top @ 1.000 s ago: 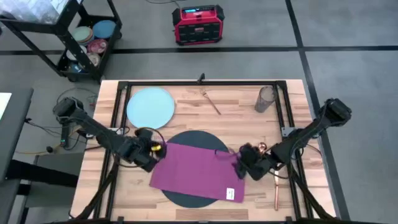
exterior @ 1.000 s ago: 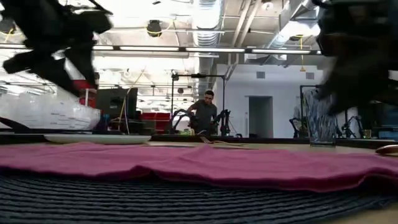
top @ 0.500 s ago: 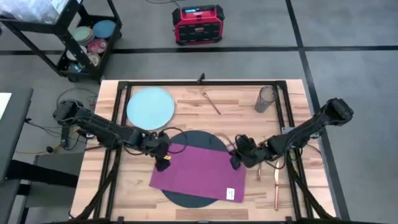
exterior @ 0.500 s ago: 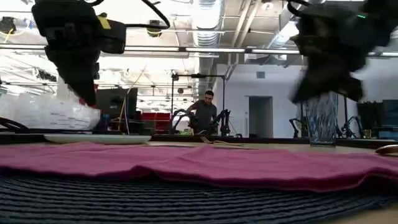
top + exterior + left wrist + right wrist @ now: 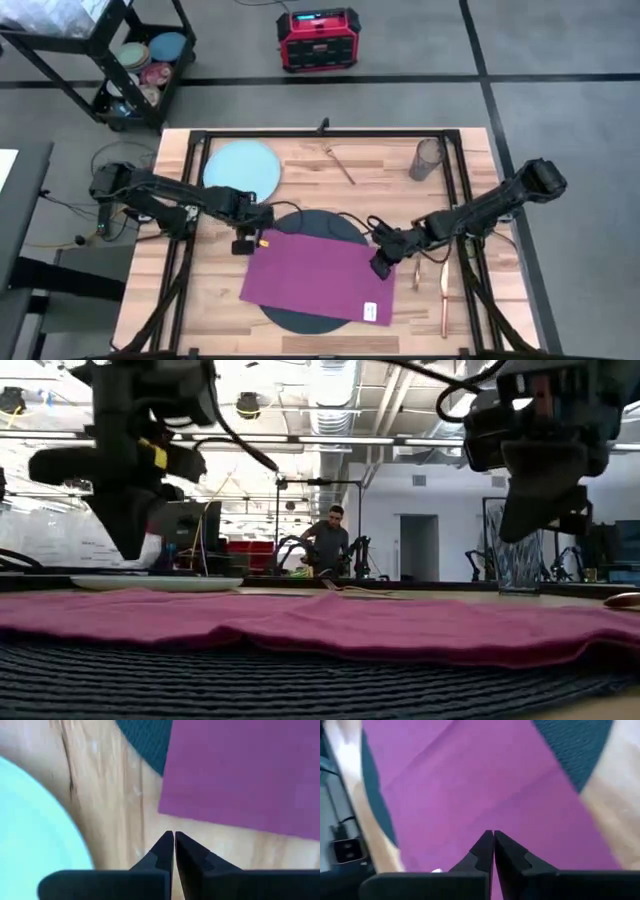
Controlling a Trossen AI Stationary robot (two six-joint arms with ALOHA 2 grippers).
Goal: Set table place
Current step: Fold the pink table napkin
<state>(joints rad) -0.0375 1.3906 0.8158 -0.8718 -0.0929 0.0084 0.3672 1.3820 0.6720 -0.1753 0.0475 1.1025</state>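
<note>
Two dark matte jointed arms with rounded black joint housings, left hand (image 5: 243,243) carrying a yellow marking beside its black body, right hand (image 5: 382,264) all black, each with two wedge-shaped black fingers (image 5: 162,851), black cables looping overhead

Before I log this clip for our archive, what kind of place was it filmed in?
Probably a robotics lab or workshop: exposed ceiling ducts, another robot arm rig beside a person in the background, and a red jobsite radio on the taped concrete floor.
</note>
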